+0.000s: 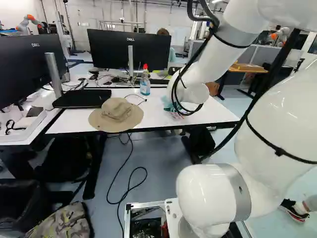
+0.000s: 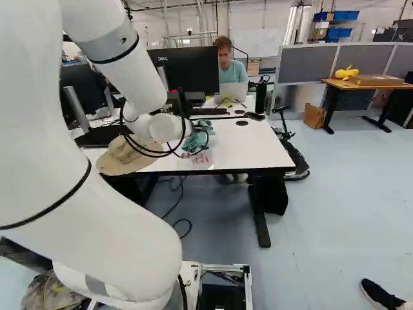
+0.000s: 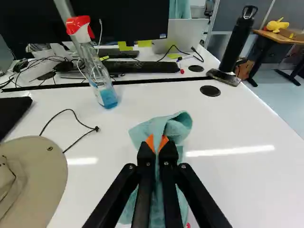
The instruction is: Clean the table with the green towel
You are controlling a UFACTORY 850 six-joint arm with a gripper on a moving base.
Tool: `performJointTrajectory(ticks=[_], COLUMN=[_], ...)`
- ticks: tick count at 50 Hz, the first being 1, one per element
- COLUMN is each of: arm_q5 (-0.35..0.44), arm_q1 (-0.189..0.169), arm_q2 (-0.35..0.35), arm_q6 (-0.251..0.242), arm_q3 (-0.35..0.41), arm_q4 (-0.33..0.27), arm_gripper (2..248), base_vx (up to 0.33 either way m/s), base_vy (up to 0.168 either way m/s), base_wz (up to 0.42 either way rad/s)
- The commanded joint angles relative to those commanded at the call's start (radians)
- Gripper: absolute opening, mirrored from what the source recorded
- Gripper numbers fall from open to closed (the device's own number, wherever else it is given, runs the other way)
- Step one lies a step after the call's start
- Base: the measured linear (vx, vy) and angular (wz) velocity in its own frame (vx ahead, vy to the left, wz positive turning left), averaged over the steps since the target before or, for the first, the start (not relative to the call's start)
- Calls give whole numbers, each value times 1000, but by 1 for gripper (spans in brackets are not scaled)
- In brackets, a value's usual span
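The green towel (image 3: 175, 127) is pinched between the orange pads of my gripper (image 3: 157, 142) in the wrist view, its upper part bunched ahead of the fingertips and the rest hanging beneath the fingers. In the right base view the towel (image 2: 201, 134) shows just past the arm's wrist, over the white table (image 2: 248, 145). Red marks (image 2: 201, 157) are on the tabletop close to the towel, toward the near edge. The arm's wrist hides most of the gripper in both base views; whether the towel's lower part touches the table cannot be told.
A tan hat (image 1: 117, 114) lies left of the towel, near a thin black cable (image 3: 71, 111). Farther back stand a spray bottle (image 3: 97, 66) and a black flask (image 3: 233, 47). Monitors (image 1: 130, 49) and a keyboard (image 3: 142, 66) are beyond. Another robot (image 1: 28, 23) is in the background.
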Motion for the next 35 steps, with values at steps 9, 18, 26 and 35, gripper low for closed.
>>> performJointTrajectory(ticks=[9,18,26,35], arm_q5=[0,0,0,0], arm_q1=[0,0,0,0], arm_q2=[-25,-51,-74,-92], arm_q6=[0,0,0,0], arm_q3=[-2,-5,-8,-11], arm_q4=[0,0,0,0], arm_gripper=[25,25,25,25], base_vx=[0,0,0,0], base_vy=[0,0,0,0], base_wz=[0,0,0,0])
